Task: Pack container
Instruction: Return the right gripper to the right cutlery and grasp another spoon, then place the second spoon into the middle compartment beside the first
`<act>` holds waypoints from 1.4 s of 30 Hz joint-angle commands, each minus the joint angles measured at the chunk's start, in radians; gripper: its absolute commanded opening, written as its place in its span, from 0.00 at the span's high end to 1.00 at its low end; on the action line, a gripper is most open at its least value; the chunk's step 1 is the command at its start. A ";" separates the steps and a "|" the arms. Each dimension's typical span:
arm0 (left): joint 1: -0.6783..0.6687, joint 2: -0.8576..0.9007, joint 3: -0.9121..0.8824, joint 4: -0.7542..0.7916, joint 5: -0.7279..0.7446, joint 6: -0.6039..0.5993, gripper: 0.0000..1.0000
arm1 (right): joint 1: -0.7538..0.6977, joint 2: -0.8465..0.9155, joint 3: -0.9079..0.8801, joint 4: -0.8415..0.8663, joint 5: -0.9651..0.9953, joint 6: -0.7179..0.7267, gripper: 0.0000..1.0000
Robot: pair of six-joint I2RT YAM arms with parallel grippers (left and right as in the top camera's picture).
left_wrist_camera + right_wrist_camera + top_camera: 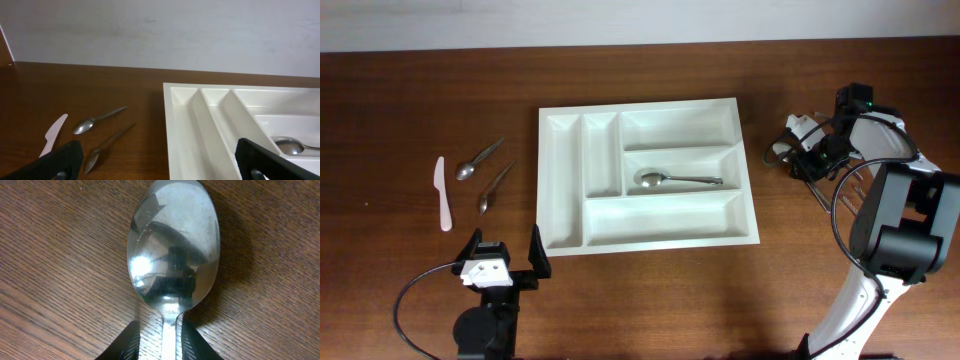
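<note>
The container (650,236) is a large white five-compartment tray at the table's middle; it also shows in the left wrist view (185,125). A metal spoon (675,180) lies in its middle long compartment and shows in the left wrist view (290,146). My right gripper (804,160) is low on the table right of the tray. In the right wrist view its fingers (170,345) close on the neck of another spoon (172,245) lying bowl-up on the wood. My left gripper (505,256) is open and empty near the front edge, left of the tray (160,167).
Left of the tray lie two metal spoons (480,160) (496,186) and a white plastic knife (442,195). They also show in the left wrist view: the spoons (97,120) (107,147) and the knife (52,134). A pale wall runs behind the table.
</note>
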 commanded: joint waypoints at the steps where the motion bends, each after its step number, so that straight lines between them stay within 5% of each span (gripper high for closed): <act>1: 0.007 -0.003 -0.006 0.001 0.011 0.002 0.01 | 0.005 0.000 -0.011 -0.001 0.002 0.010 0.72; 5: 0.007 -0.003 -0.006 0.002 0.011 0.002 0.01 | 0.004 0.010 -0.011 0.003 0.002 0.009 0.73; 7: 0.007 -0.003 -0.006 0.001 0.011 0.002 0.01 | 0.005 0.026 -0.011 0.008 0.002 0.010 0.96; 16: 0.007 -0.003 -0.006 0.001 0.011 0.002 0.01 | 0.007 0.018 0.072 -0.041 -0.003 0.035 0.96; 24: 0.007 -0.003 -0.006 0.001 0.011 0.002 0.01 | 0.071 -0.017 0.505 -0.266 -0.053 0.012 0.96; 28: 0.007 -0.003 -0.006 0.001 0.011 0.002 0.01 | 0.160 -0.017 0.676 -0.385 -0.171 -0.137 0.96; 36: 0.007 -0.003 -0.006 0.001 0.011 0.002 0.01 | 0.388 -0.015 0.682 -0.558 -0.193 -0.433 0.96; 42: 0.007 -0.003 -0.006 0.001 0.011 0.002 0.01 | 0.490 0.002 0.631 -0.589 -0.182 -0.481 0.96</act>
